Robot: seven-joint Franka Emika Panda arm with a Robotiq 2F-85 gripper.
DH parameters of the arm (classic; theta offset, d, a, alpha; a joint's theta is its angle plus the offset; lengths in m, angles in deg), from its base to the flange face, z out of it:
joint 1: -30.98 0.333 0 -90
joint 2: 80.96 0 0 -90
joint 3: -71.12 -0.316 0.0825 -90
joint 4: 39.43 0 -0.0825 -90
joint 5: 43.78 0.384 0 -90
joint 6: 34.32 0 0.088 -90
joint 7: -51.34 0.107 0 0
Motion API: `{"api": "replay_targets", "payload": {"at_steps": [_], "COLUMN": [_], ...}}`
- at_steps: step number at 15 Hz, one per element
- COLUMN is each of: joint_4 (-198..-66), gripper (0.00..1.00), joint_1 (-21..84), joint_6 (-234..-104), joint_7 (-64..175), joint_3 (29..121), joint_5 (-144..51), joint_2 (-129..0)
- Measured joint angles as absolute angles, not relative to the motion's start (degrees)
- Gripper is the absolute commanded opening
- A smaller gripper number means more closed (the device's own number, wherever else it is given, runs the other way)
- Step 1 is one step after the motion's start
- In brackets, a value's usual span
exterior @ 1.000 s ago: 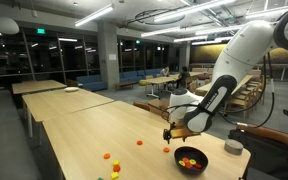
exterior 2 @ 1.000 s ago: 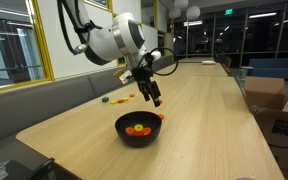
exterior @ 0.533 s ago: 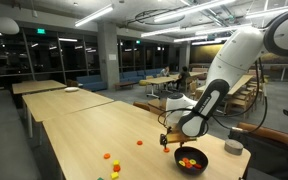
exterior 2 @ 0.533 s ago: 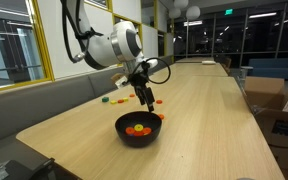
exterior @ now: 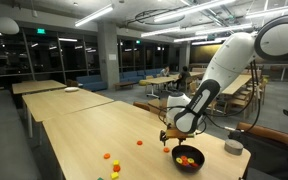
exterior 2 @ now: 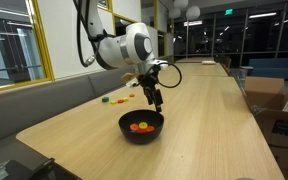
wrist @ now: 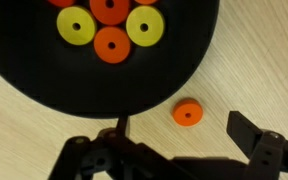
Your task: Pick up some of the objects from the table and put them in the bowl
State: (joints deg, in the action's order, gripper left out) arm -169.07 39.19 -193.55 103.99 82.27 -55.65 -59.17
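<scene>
The black bowl (exterior: pixel 196 165) sits near the table's (exterior: pixel 84 125) end and holds several orange and yellow discs (wrist: pixel 110 44). It also shows in the other exterior view (exterior 2: pixel 141 136) and fills the top of the wrist view (wrist: pixel 24 50). My gripper (wrist: pixel 184 135) is open and hangs low just beside the bowl's rim in both exterior views (exterior: pixel 167 140) (exterior 2: pixel 156 103). One orange disc (wrist: pixel 187 114) lies on the wood just outside the bowl, between my spread fingers. More loose pieces (exterior: pixel 111 163) (exterior 2: pixel 122 98) lie further along the table.
A small grey round container (exterior: pixel 233 147) stands past the bowl near the table's edge. Similar tables (exterior: pixel 44 88) and chairs stand further back. A cardboard box (exterior 2: pixel 281 110) stands off the table's side.
My gripper has come down a little toward the tabletop beside the bowl and stays open. The loose pieces have not moved.
</scene>
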Motion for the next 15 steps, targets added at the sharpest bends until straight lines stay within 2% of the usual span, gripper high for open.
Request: {"api": "replay_targets", "payload": {"at_steps": [8, 15], "joint_4": [-166.52, -163.65], "gripper": [1.00, 1.00], "joint_1": [37.58, 30.53], "joint_6": [-193.26, -190.80], "joint_7": [94.30, 70.56], "joint_3": [80.93, 72.25], "joint_5": [-51.36, -38.49], "joint_2": [-59.35, -56.90]}}
